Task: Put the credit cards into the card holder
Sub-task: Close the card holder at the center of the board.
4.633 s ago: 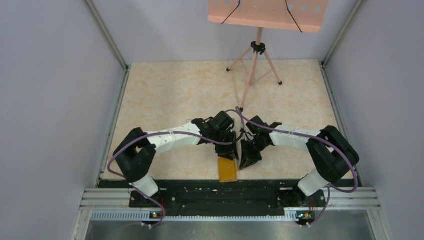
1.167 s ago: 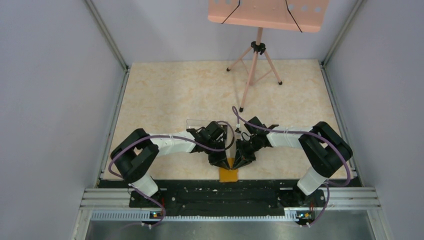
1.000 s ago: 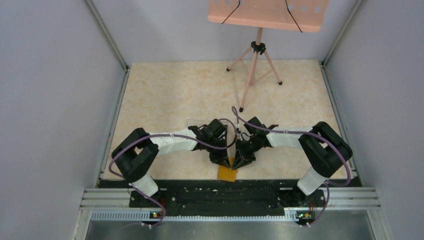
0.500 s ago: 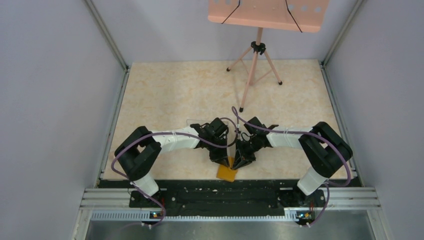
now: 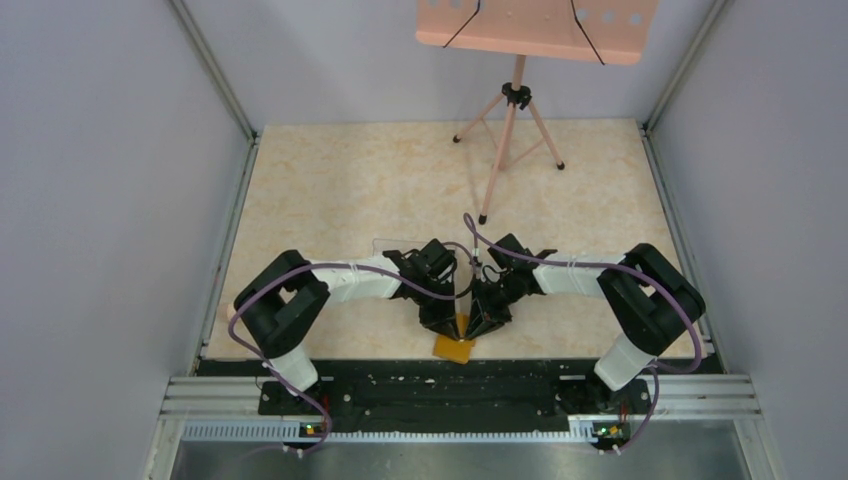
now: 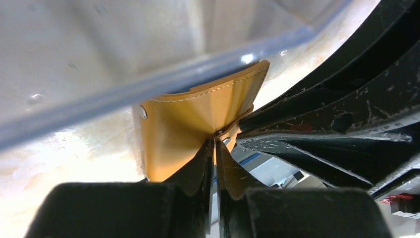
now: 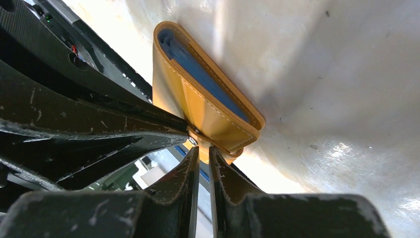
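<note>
The orange card holder (image 5: 455, 349) lies near the table's front edge, folded nearly shut, and both grippers meet on it. In the left wrist view my left gripper (image 6: 214, 144) is pinched shut at the snap end of the card holder (image 6: 188, 129). In the right wrist view my right gripper (image 7: 203, 148) is shut on the clasp tab of the card holder (image 7: 208, 106), whose blue-grey pockets show along its open edge. From above, the left gripper (image 5: 445, 318) and right gripper (image 5: 480, 315) touch tip to tip. No credit cards are in view.
A clear plastic box (image 5: 395, 245) lies just behind the left wrist; its edge (image 6: 148, 84) crosses the left wrist view. A pink music stand (image 5: 510, 120) stands at the back, with one foot (image 5: 483, 216) close behind the grippers. The black base rail (image 5: 450, 385) runs right in front of the card holder.
Since 4.6 s ago the left gripper has come down onto the card holder, and less of it shows. In the last second the left elbow has drifted right and the card holder has turned slightly.
</note>
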Tool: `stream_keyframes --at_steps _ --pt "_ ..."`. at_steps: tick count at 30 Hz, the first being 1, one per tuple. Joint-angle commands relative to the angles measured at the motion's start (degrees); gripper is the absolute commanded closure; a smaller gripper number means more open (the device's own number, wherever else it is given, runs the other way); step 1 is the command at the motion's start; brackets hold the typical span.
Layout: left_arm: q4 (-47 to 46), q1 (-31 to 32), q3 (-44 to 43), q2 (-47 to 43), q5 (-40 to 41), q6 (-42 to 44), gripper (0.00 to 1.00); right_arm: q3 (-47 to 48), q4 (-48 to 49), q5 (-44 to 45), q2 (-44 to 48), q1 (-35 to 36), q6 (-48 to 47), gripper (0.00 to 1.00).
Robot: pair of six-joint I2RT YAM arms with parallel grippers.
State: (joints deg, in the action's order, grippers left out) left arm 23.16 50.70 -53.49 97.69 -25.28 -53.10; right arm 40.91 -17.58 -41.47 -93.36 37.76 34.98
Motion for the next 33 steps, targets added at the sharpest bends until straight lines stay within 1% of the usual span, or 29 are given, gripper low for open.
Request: stream_keyframes --at_steps 1,5,9,13,15,17,20,22,27,30,33 --pt "-0.90 0.19 0.11 0.62 -1.07 -0.01 0.92 0.69 0.18 2.32 0.88 0.66 -1.29 0.87" --pt "2.73 0.19 -1.74 1.35 0.59 1.34 0.93 0.76 -0.16 2.46 0.97 0.67 -1.49 0.87" --pt "6.27 0.24 -3.33 0.89 3.31 2.74 0.87 0.69 -0.17 2.50 1.00 0.65 -1.45 0.87" --pt "8.47 0.19 -3.86 0.10 5.23 4.10 0.74 0.57 -0.17 2.47 1.01 0.65 -1.50 0.87" --pt "8.03 0.14 -3.53 0.06 5.11 4.23 0.73 0.58 -0.17 2.54 0.91 0.65 -1.62 0.87" --pt "5.72 0.10 -3.03 0.75 3.22 3.79 0.73 0.60 -0.17 2.54 0.80 0.70 -1.58 0.87" --pt "1.39 0.19 -2.01 1.84 -0.62 2.01 0.74 0.58 -0.17 2.56 0.66 0.66 -1.69 0.87" --pt "-0.44 0.19 -1.66 2.05 -1.81 1.13 0.75 0.58 -0.17 2.64 0.83 0.65 -1.69 0.87" --pt "-0.92 0.18 -2.15 2.35 -2.12 0.72 0.79 0.82 -0.13 2.69 1.01 0.65 -1.41 0.87" --pt "-1.10 0.11 -2.22 2.24 -2.25 0.62 0.86 0.93 0.06 2.60 1.05 0.65 -1.29 0.87" --pt "-0.46 0.13 -2.58 1.91 -1.67 0.70 0.98 0.93 0.22 2.60 1.19 0.68 -1.06 0.87"
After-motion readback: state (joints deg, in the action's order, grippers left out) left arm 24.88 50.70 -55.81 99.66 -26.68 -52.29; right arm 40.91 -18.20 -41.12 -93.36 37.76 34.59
